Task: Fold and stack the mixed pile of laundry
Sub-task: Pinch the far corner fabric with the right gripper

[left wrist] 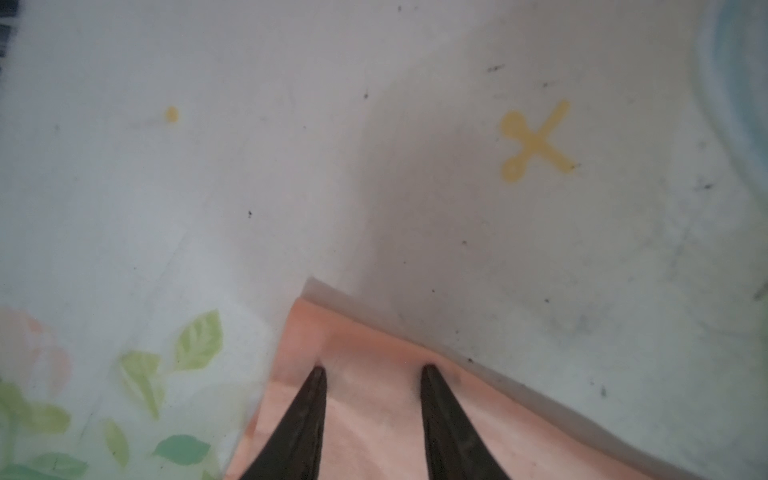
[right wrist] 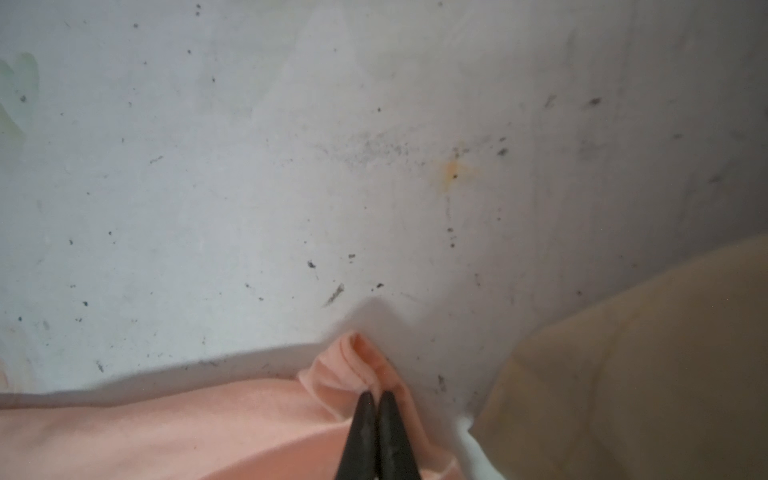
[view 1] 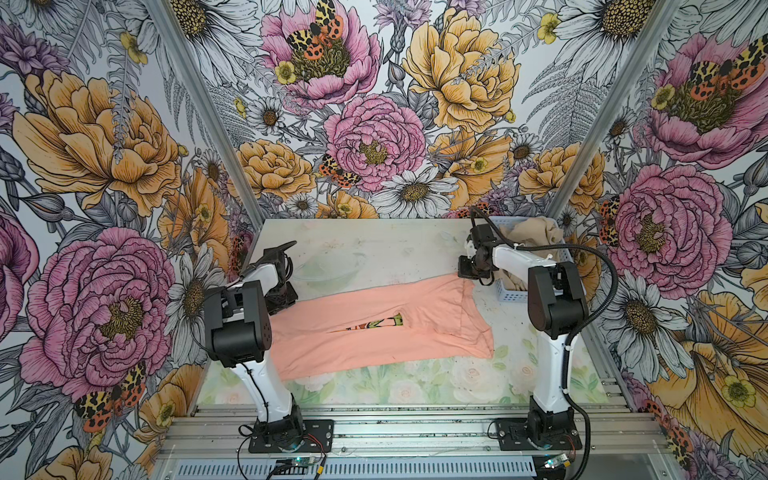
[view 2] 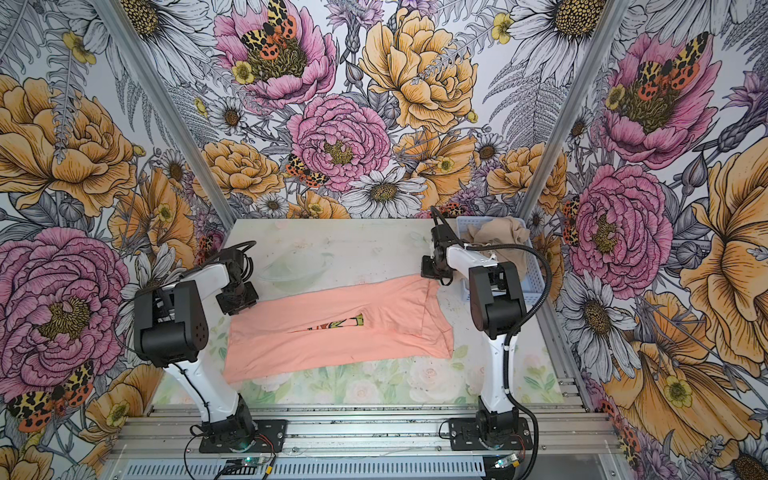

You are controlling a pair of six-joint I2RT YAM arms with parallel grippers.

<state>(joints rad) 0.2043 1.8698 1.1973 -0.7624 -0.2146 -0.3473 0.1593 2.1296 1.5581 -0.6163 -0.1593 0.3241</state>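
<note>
Whole task: by my reading, less than half done. 1 of the 2 garments was partly folded, the other was untouched, and no stack existed.
Table [view 1: 374, 245]: pale and scuffed, it carried the T-shirt across its middle and the basket at its far right corner.
T-shirt [view 1: 374, 340]: peach-pink, it lay flat as a long band running from the left arm to the right arm. Both long sides appeared to be folded inward, meeting at a narrow gap in the middle. It seemingly wanted folding end to end next.
Basket [view 1: 513, 296]: light blue and perforated, it stood just beyond the T-shirt's right end, partly hidden by the right arm.
Shorts [view 1: 536, 235]: beige, bunched in the basket and unfolded. Taking them out, folding and stacking were all left.
Left gripper [left wrist: 374, 368]: jaws stood apart, tips set down on the T-shirt's far left corner, cloth flat between them and nothing pinched.
Right gripper [right wrist: 377, 395]: jaws were closed on a small puckered fold at the T-shirt's far right corner, close to the basket.
Print [view 1: 384, 323]: a green sliver showed through the gap.
</note>
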